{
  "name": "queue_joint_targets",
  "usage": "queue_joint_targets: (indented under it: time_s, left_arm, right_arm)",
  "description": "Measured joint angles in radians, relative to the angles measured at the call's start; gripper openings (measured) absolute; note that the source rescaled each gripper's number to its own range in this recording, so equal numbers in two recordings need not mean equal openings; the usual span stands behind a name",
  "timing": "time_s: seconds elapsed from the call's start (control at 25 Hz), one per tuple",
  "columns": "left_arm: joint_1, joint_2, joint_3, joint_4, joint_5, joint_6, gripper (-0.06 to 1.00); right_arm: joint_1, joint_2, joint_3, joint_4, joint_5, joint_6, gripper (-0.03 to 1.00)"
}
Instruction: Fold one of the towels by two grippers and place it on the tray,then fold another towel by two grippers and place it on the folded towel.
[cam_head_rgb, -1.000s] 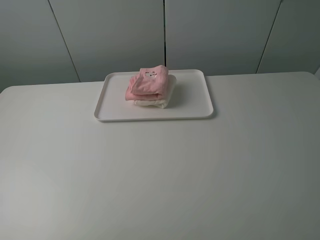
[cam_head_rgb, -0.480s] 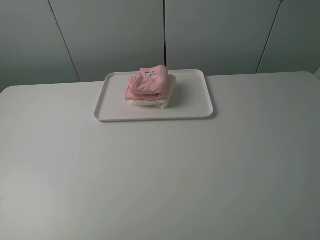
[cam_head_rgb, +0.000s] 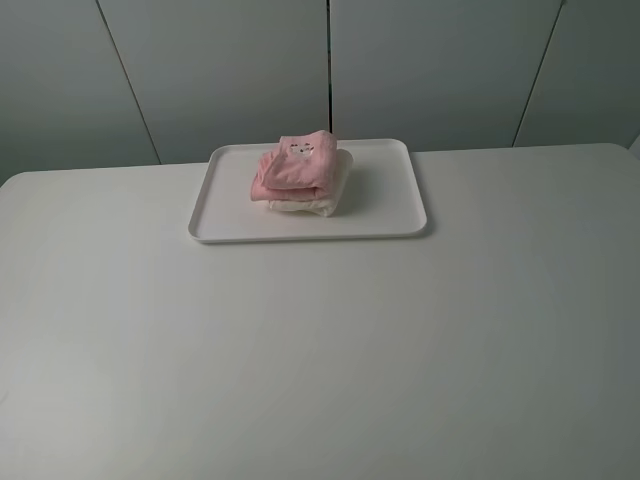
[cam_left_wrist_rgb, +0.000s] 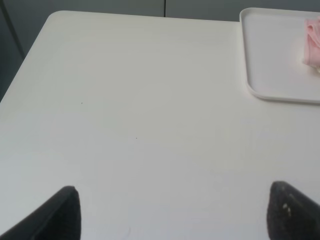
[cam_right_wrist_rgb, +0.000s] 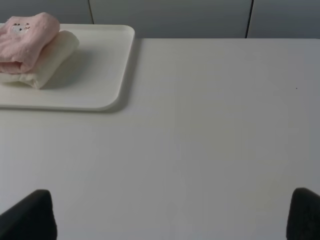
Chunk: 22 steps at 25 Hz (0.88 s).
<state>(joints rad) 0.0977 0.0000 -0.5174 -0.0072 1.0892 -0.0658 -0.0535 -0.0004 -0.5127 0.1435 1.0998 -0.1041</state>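
Note:
A white tray (cam_head_rgb: 380, 205) sits at the back middle of the table. On it lies the folded cream towel (cam_head_rgb: 318, 203), and the folded pink towel (cam_head_rgb: 290, 172) rests on top of it. The right wrist view shows the same stack, pink towel (cam_right_wrist_rgb: 22, 40) over cream towel (cam_right_wrist_rgb: 52, 60), on the tray (cam_right_wrist_rgb: 100, 75). In the left wrist view only the tray's corner (cam_left_wrist_rgb: 270, 60) and a pink towel edge (cam_left_wrist_rgb: 312, 42) show. Both grippers are absent from the high view. My left gripper (cam_left_wrist_rgb: 175, 212) and right gripper (cam_right_wrist_rgb: 172, 215) stand open over bare table, far from the tray, holding nothing.
The white table (cam_head_rgb: 320, 350) spreads wide in front of the tray. Grey wall panels (cam_head_rgb: 330, 70) stand behind its far edge. The table's left far corner (cam_left_wrist_rgb: 55, 17) shows in the left wrist view.

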Motion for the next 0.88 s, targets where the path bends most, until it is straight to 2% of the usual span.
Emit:
queue_joint_targets:
  time_s: [0.88]
  left_arm:
    - [0.0, 0.0, 0.0, 0.0, 0.0, -0.004, 0.97]
  right_arm:
    - [0.0, 0.0, 0.0, 0.0, 0.0, 0.0, 1.0]
